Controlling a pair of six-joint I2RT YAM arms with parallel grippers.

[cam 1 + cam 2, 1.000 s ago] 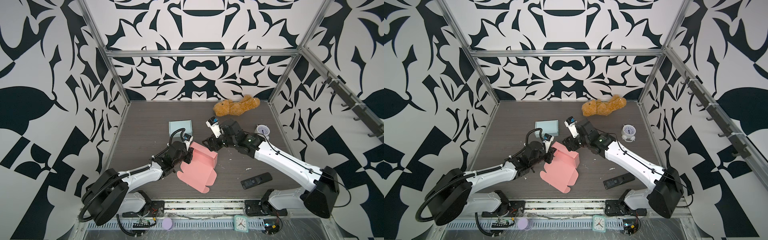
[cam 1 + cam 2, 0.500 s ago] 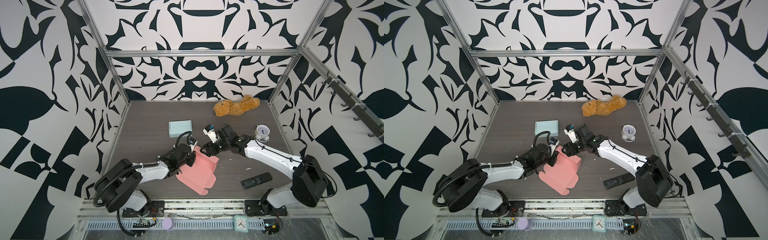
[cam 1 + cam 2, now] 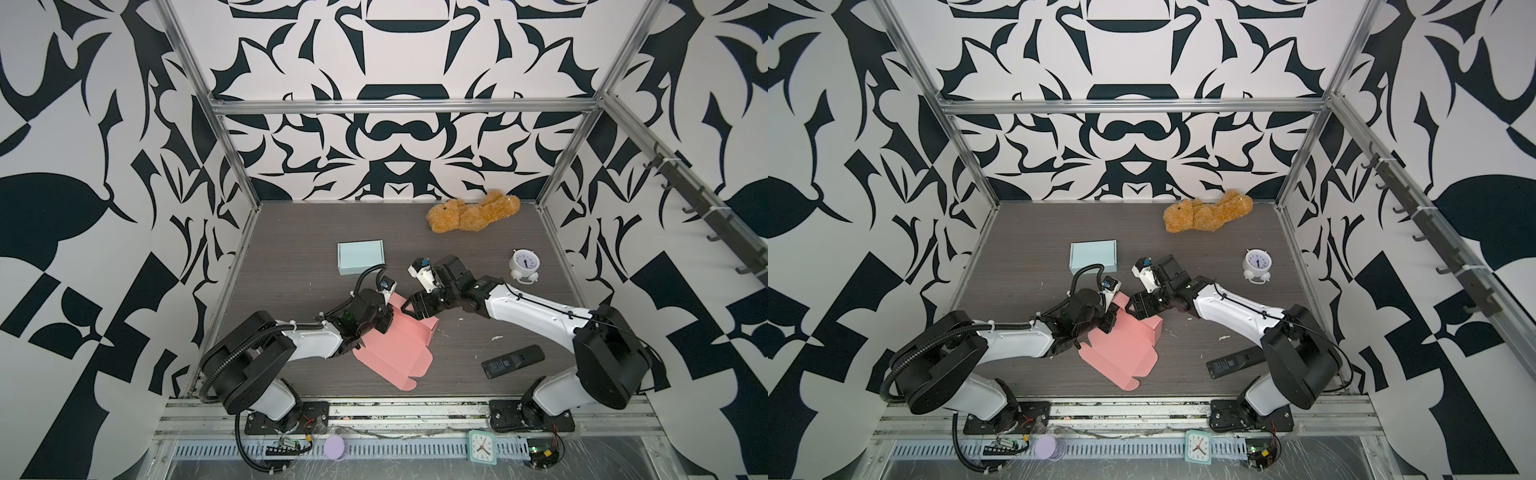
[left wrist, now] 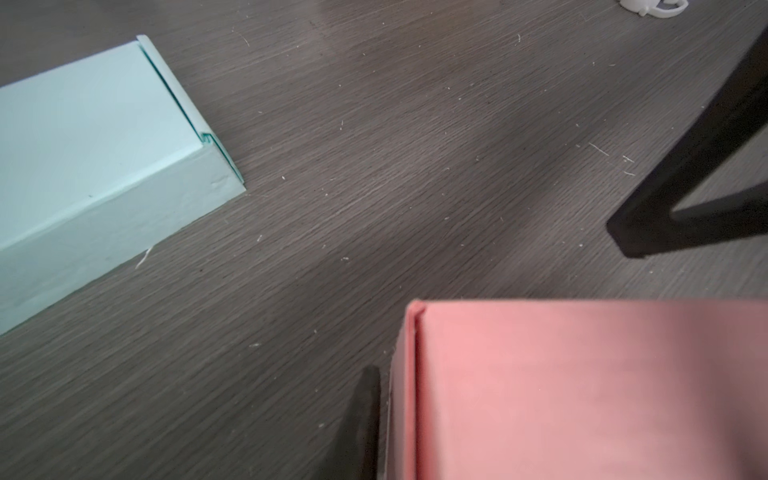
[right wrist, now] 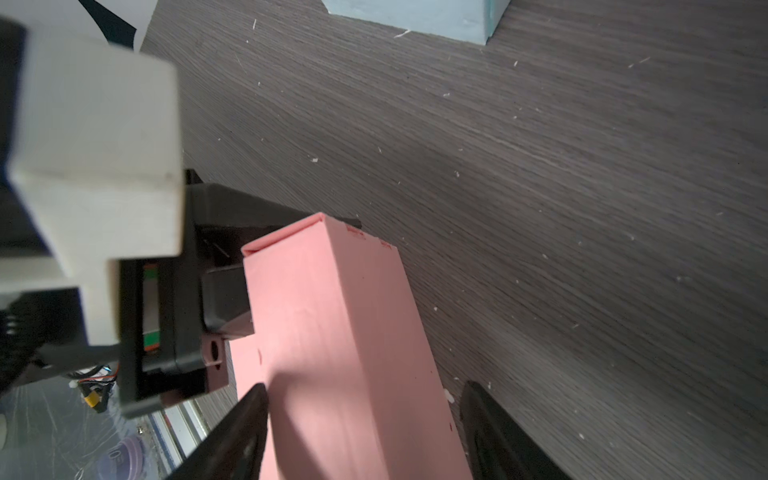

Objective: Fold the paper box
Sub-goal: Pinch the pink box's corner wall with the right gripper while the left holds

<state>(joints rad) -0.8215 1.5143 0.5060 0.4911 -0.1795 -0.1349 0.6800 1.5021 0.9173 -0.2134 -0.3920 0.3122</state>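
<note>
**Left arm:** reaches low from its base toward the middle, forearm near level.
**Left gripper** (image 3: 385, 321): jaws narrow, pinching a raised wall of the paper box (image 3: 395, 349) (one finger (image 4: 365, 415) shows outside that wall).
**Right arm:** forearm slopes down toward the middle, wrist tipped downward.
**Right gripper** (image 3: 411, 311): jaws wide apart, fingers (image 5: 241, 432) on either side of a raised wall, one standing clear of it.

1. Left arm (image 3: 311, 345) and right arm (image 3: 528, 311): white shell links between bulky black joint housings.
2. Black corrugated hose (image 3: 224, 356) loops off left arm's shoulder; thin black cable (image 3: 552, 307) tied along right arm's white forearm.
3. Wrist cameras (image 3: 422, 270): small white blocks, blue lens spot.
4. Base plates (image 3: 286, 417): black, bolted, red wires beside.
5. Right hand (image 5: 365, 385): matte black tapered fingers (image 5: 232, 436). Left hand (image 5: 303, 257): black body, green-edged steel rail.
</note>
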